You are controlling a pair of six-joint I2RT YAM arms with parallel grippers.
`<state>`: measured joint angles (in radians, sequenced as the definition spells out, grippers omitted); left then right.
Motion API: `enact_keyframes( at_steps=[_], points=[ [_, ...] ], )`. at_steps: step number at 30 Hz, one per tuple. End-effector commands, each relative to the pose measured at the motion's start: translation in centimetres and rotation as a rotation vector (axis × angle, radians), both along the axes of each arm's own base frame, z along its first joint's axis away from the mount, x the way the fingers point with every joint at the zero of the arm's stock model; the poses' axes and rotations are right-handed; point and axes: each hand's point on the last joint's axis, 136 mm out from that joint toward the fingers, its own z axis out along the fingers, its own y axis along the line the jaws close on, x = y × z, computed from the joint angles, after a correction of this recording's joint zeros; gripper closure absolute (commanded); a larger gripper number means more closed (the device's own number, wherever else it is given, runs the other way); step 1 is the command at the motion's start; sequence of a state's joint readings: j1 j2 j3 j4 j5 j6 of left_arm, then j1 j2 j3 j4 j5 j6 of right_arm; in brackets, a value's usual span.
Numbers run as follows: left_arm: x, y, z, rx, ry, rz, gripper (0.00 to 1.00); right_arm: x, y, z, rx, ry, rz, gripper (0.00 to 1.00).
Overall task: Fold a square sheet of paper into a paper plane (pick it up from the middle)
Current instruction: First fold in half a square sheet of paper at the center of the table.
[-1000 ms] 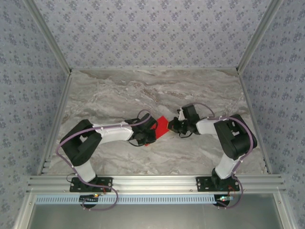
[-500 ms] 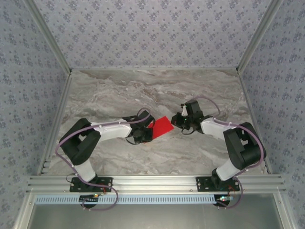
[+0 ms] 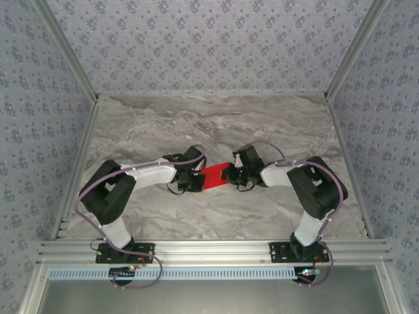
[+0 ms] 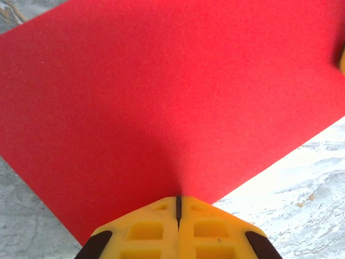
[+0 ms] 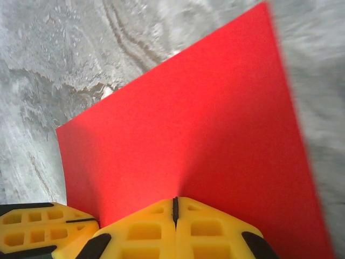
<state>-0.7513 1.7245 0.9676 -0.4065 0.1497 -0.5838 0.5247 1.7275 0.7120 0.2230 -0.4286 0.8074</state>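
The square sheet of paper (image 3: 214, 175) is bright red and lies on the marble table (image 3: 196, 124) between my two grippers, showing as a short strip from above. My left gripper (image 3: 198, 176) is shut, its yellow tips resting on the paper's left part. In the left wrist view the paper (image 4: 172, 97) spreads flat ahead of the closed left gripper (image 4: 178, 198). My right gripper (image 3: 229, 175) is shut too, tips on the sheet's right part. The right wrist view has the paper (image 5: 205, 140) beyond the closed right gripper (image 5: 174, 199). No red shows between either pair of jaws.
The left gripper's yellow fingers (image 5: 32, 232) sit close beside the right gripper. Patterned walls and metal rails (image 3: 78, 163) border the table on three sides. Bare marble lies behind the paper.
The right gripper swung away from the paper, then came back left onto it. The left gripper shifted slightly toward the back. The paper now lies more level between the two grippers.
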Motion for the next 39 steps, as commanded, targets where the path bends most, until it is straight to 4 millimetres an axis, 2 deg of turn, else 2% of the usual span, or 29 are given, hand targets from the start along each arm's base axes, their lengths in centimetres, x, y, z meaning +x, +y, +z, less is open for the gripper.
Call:
enact_keyframes(
  at_steps=[1,3,5,8,10,12,15,18,24,29,33,39],
  points=[
    [-1.9,3.2,-2.8,0.126,0.091,0.009,1.00,-0.1,-5.4,-1.7,-0.088,0.040,-0.123,1.00],
    [-2.0,3.2,-2.8,0.120,0.090,0.015,1.00,0.3,-7.5,-1.1,-0.102,0.026,-0.167,1.00],
    [-1.8,3.0,-2.7,0.111,0.087,0.019,1.00,0.6,-7.9,0.3,-0.112,-0.015,-0.175,1.00],
    [-1.5,2.2,-2.2,0.074,0.078,0.025,1.00,0.7,-5.6,2.8,-0.091,-0.080,-0.120,1.00],
    [-1.0,1.4,-1.7,0.032,0.065,0.034,1.00,0.4,-3.1,3.7,-0.066,-0.106,-0.071,1.00],
    [-0.7,0.8,-1.2,-0.001,0.057,0.043,1.00,-0.1,-0.6,3.9,-0.039,-0.104,-0.024,1.00],
    [-0.3,0.0,-0.6,-0.042,0.045,0.056,1.00,-0.5,2.2,3.0,0.005,-0.073,0.011,1.00],
    [0.1,-0.4,-0.1,-0.063,0.035,0.067,1.00,-0.5,3.3,1.7,0.022,-0.035,0.021,1.00],
    [1.0,-1.7,2.3,-0.171,-0.004,0.121,1.00,-1.2,2.3,-0.8,-0.028,0.019,0.001,1.00],
    [2.6,-2.7,4.9,-0.327,-0.068,0.302,1.00,-1.9,1.7,-2.1,-0.051,0.052,-0.015,1.00],
    [3.0,-2.9,4.7,-0.393,-0.089,0.491,1.00,-2.1,1.6,-2.5,-0.057,0.065,-0.025,1.00],
    [2.0,-3.9,2.2,-0.381,-0.077,0.626,1.00,-2.2,1.6,-2.8,-0.063,0.070,-0.027,1.00]
  ],
)
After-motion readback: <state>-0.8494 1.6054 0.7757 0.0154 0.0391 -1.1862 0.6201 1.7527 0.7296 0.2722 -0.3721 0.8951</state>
